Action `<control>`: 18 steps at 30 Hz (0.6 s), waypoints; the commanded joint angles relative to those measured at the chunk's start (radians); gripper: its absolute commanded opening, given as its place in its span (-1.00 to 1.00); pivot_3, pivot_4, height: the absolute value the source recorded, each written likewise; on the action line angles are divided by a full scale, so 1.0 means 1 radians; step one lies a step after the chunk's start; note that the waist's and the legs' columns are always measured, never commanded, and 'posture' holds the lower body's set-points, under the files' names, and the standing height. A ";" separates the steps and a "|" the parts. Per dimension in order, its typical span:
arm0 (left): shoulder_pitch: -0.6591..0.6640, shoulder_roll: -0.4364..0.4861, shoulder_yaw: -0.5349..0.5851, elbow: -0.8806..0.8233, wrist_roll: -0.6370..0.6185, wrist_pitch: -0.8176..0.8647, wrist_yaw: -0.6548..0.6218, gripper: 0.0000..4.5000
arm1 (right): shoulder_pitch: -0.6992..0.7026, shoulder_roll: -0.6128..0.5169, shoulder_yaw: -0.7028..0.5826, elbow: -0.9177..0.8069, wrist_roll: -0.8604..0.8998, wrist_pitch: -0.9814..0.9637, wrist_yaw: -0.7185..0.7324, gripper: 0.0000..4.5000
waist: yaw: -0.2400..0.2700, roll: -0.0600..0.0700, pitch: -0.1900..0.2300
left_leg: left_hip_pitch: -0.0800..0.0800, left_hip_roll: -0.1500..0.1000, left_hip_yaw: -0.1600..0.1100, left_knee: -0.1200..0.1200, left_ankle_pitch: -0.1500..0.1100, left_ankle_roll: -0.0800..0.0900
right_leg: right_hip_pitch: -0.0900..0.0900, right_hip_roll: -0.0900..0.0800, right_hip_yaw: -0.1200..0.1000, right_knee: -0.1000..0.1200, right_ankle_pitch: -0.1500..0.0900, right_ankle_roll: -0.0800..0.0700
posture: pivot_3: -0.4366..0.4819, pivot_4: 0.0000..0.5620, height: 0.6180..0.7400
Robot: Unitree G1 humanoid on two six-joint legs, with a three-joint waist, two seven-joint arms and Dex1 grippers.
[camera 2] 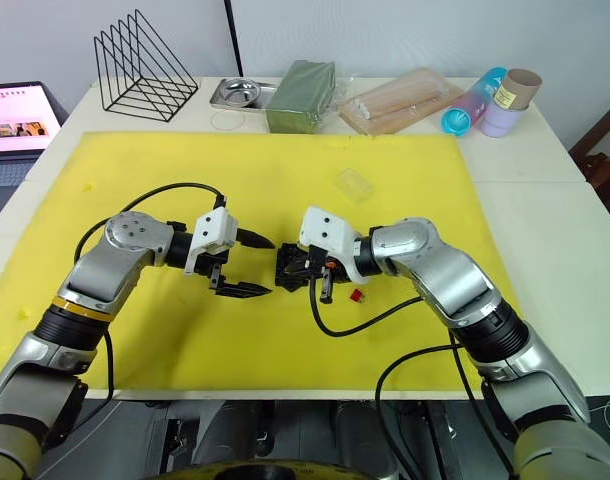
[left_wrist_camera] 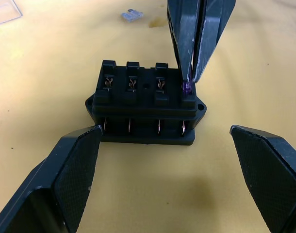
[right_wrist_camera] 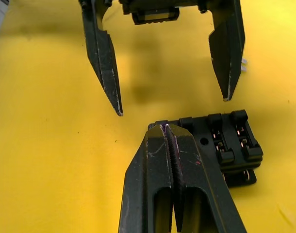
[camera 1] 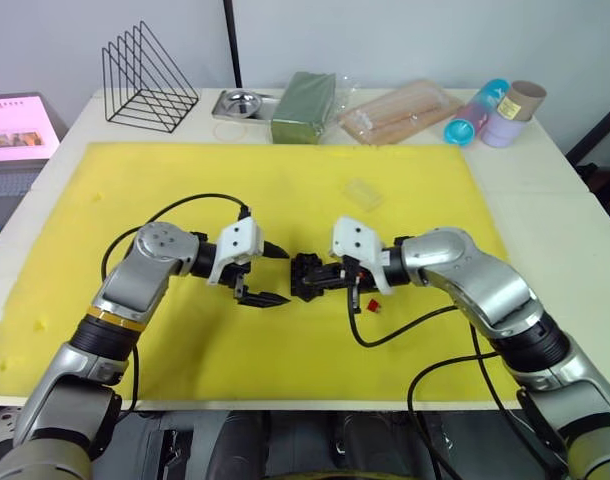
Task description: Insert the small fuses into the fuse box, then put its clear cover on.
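matt black plastic fuse box (left_wrist_camera: 145, 104); soft yellow foam mat (camera 1: 285, 190); textured fingers (left_wrist_camera: 75, 177).

One fuse box (camera 1: 307, 276), three fuses (camera 1: 372, 305)

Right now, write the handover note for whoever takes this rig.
Right gripper: fingers shut on the purple fuse, pressing it into an end slot of the fuse box on the yellow mat.
Left gripper: open, empty, facing the box without touching it.
Red fuse lies on the mat by the right arm; pale grey fuse lies beyond the box. Green fuse: not spotted.
Clear cover lies farther back on the mat.
Done: none seated for sure. Left: seat purple, three other slots, then the cover.
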 commanded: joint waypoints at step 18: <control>-0.029 -0.001 0.020 -0.017 -0.009 0.000 0.004 1.00 | 0.012 -0.013 -0.028 -0.002 -0.033 -0.022 0.045 -0.98 | 0.002 0.000 0.000 | 0.016 0.000 0.000 -0.001 0.000 0.000 | 0.017 0.000 0.000 -0.003 -0.001 -0.001 | -0.05 -0.47 1.00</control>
